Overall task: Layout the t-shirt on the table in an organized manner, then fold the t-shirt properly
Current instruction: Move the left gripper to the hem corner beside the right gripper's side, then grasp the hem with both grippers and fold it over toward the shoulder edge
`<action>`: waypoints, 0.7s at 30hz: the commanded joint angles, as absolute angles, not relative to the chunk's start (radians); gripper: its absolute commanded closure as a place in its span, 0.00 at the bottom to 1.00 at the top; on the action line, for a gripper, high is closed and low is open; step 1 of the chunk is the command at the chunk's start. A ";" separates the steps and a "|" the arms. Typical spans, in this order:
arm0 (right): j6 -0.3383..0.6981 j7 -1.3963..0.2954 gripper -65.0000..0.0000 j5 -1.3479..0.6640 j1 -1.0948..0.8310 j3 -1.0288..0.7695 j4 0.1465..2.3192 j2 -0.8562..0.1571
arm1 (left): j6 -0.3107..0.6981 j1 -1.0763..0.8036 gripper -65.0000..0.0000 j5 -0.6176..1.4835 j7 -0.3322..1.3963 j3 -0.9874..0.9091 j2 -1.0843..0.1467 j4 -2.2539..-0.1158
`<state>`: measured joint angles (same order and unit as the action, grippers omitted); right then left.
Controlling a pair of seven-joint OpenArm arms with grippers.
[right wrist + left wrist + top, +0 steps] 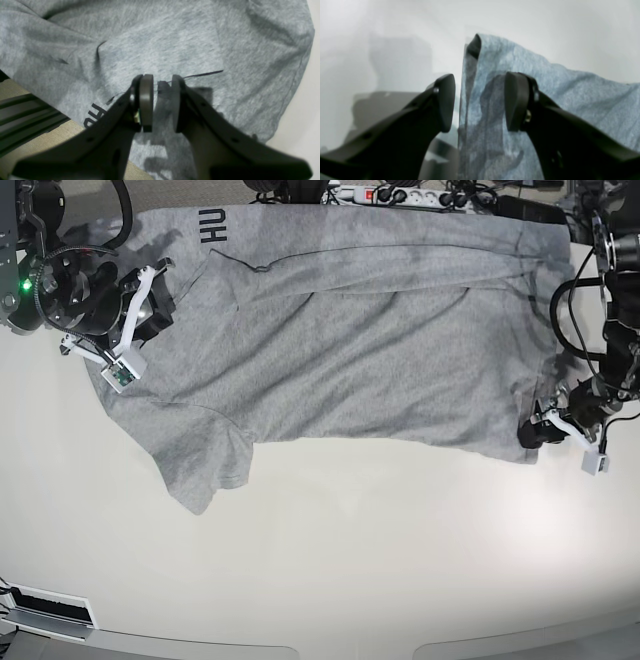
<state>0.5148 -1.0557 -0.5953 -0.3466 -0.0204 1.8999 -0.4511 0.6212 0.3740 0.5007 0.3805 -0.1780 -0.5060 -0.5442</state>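
While the glossy off-white surface (330,560) takes up most of the base view, the heather-grey t-shirt (350,350) covers only its far part, spread wide but not squared. One short sleeve (200,470) points toward the near edge of the surface, a long crease runs across the upper body of the shirt, and the far portion with the black block lettering (212,225) reaches the far edge of the surface. In the right wrist view that part appears to hang past the edge.

The right gripper (162,102) hovers well above the shirt near the lettering. Its jaws are drawn close together but hold no cloth between the pads. The left gripper (480,102) is at the opposite end of the shirt, by the corner (528,445) nearest that arm. Its jaws are spread wide, straddling a raised fold of the fabric without closing on it.

The shirt looks light, soft and limp, so it should sag and wrinkle wherever it is not held, and it may slide easily on the smooth surface. The firmest places to grip are probably the stitched hems, the shoulder seams and the corners, pulled taut by both arms together.
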 commanded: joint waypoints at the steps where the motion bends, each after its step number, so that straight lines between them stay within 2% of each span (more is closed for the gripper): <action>1: 0.513 -1.040 0.76 -0.603 -0.338 -0.027 1.916 -0.463 | 0.570 0.388 0.49 0.466 0.371 -0.182 -0.525 -0.554; 4: 0.513 -1.041 0.76 -0.603 -0.338 -0.027 1.916 -0.463 | 0.480 0.388 0.49 0.416 0.336 -0.182 -0.523 -0.554; 10: 0.512 -1.040 0.76 -0.607 -0.335 -0.027 1.916 -0.463 | 0.472 0.387 0.49 0.414 0.345 -0.182 -0.501 -0.553; 18: 0.512 -1.019 0.76 -0.607 -0.330 -0.027 1.916 -0.463 | 0.668 0.355 0.50 0.499 0.445 -0.177 -0.482 -0.553; 19: 0.512 -1.008 0.76 -0.606 -0.329 -0.027 1.916 -0.463 | 0.684 0.358 0.54 0.517 0.460 -0.173 -0.483 -0.554; 21: 0.511 -0.974 0.76 -0.600 -0.329 -0.027 1.916 -0.463 | 0.688 0.360 0.68 0.530 0.473 -0.168 -0.488 -0.554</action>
